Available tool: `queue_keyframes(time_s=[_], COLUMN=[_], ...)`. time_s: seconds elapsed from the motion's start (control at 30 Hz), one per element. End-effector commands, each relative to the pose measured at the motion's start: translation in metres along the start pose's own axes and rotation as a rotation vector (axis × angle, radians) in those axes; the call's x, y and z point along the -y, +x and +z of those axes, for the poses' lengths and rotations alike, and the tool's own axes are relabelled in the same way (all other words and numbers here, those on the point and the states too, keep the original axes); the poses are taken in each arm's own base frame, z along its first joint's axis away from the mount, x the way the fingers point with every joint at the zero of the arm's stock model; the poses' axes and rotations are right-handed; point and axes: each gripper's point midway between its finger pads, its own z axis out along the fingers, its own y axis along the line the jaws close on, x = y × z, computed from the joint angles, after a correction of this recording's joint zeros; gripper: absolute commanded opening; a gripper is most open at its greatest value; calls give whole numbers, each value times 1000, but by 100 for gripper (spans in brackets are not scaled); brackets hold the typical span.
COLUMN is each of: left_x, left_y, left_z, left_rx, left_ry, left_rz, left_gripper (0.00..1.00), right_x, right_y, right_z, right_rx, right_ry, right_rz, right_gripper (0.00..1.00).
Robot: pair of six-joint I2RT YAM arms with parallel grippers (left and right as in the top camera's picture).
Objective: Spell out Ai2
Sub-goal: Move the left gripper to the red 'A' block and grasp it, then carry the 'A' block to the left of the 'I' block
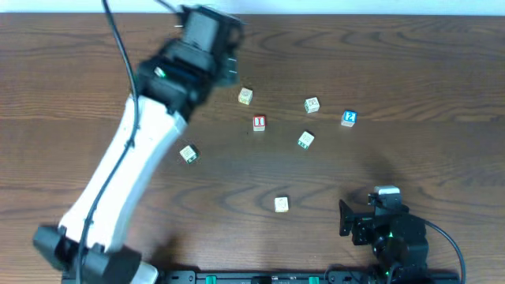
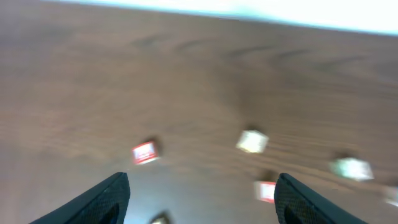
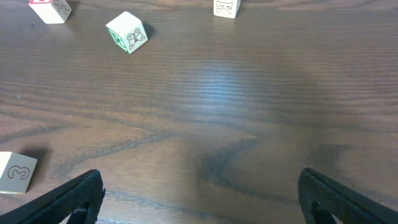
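Note:
Several small letter blocks lie scattered on the wooden table [image 1: 410, 63]. Among them are a red "I" block [image 1: 259, 122], a blue "2" block [image 1: 349, 118], cream blocks [image 1: 245, 95] [image 1: 312, 105], a green-printed block [image 1: 305, 140] and a "3" block [image 1: 281, 204]. My left gripper [image 1: 211, 38] is raised over the far middle of the table, left of the blocks. It is open and empty in the blurred left wrist view [image 2: 202, 208]. My right gripper [image 1: 369, 214] rests at the near right, open and empty [image 3: 202, 205]. The "3" block [image 3: 15, 173] lies to its left.
Another green-printed block [image 1: 188, 154] lies beside the left arm. The right wrist view shows a green-patterned block [image 3: 127, 32], a "K" block [image 3: 226, 6] and a red-lettered block [image 3: 50, 7] far ahead. The left wrist view shows blurred red [image 2: 144, 152] and cream [image 2: 252, 141] blocks.

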Motion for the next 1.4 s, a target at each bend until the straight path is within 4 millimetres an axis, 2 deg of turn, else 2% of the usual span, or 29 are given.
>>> queue_keyframes(time_s=[0.0, 0.07, 0.2, 0.4, 0.57, 0.77, 0.87, 1.13, 1.27, 1.37], left_x=[-41, -58, -71, -71, -70, -71, -77, -93, -88, -86], left_y=[42, 53, 77, 108, 119, 129, 135, 133, 131, 131], left_z=[66, 83, 116, 154, 179, 197, 204, 210, 213, 215], left_rx=[-209, -269, -377, -474, -488, -509, -532, -555, -562, -558], left_ry=[-111, -148, -194, -250, -262, -270, -282, -242, -185, -174], left_rz=[-121, -218, -246, -296, -305, -306, -305, -350, -344, -329], left_gripper=[76, 76, 77, 78, 77, 77, 77, 74, 63, 63], right_x=[1, 1, 1, 1, 1, 1, 1, 1, 1, 1], right_y=[4, 4, 4, 4, 4, 4, 4, 4, 4, 4], right_z=[2, 2, 2, 2, 2, 2, 2, 2, 2, 2], right_rx=[-7, -7, -7, -7, -7, -7, -7, -7, -7, -7], right_ry=[3, 3, 3, 3, 3, 3, 3, 3, 3, 3], right_rz=[-12, -12, -12, -12, -12, -12, -12, -12, -12, -12], right_gripper=[99, 99, 99, 99, 99, 99, 99, 99, 99, 99])
